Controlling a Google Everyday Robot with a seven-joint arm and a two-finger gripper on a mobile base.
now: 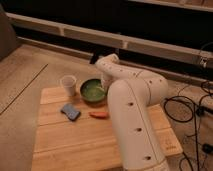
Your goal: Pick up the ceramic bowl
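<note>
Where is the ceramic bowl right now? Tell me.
The ceramic bowl sits at the wooden table's far edge, right of the pale cup; the gripper reaches down at its right rim.

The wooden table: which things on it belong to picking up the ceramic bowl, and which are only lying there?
For the job:
- ceramic bowl, green, at the back of the table
- gripper, at the bowl's right rim

Only lying there:
- pale cup, left of the bowl
- blue sponge
- orange carrot-like piece
- wooden table itself

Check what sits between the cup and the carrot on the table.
In the camera view, the sponge lies between the cup and carrot, left of their line; the end effector is at the bowl.
</note>
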